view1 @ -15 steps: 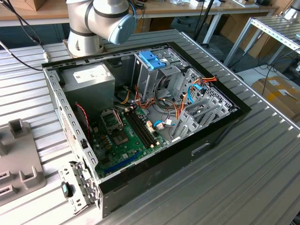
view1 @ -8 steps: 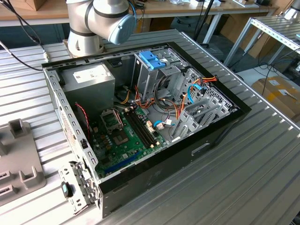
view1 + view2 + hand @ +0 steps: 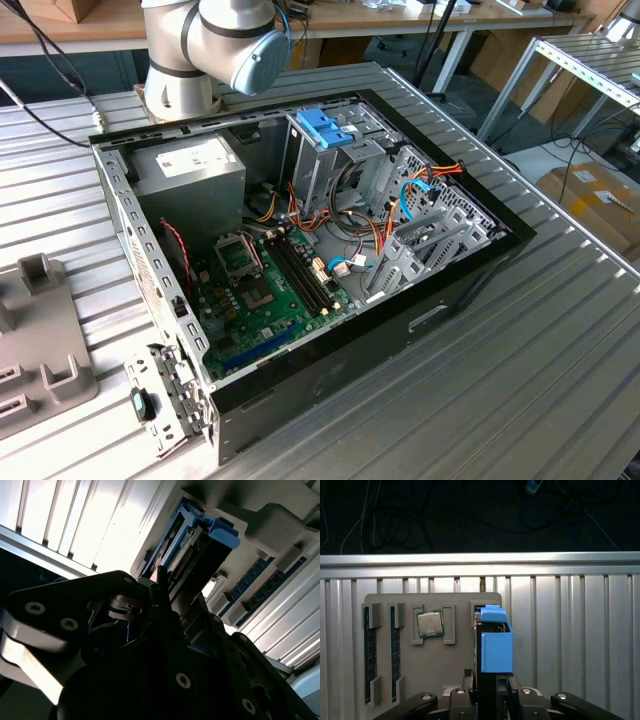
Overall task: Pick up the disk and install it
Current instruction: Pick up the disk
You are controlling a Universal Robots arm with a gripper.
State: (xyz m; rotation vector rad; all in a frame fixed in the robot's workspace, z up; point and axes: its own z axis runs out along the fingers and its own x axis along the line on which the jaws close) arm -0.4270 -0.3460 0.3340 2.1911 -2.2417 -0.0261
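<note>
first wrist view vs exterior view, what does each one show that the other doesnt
First wrist view: the disk on edge above the tray, the gripper holding it, a CPU and memory sticks in the tray. Exterior view: the open case, its motherboard, a blue bracket in the drive cage, the arm. Both: the tray and ribbed table.

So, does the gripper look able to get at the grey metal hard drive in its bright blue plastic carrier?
Yes: the gripper is right at the blue-framed grey hard drive, which it already holds above the flat grey holder tray, and nothing shows between them.
</note>
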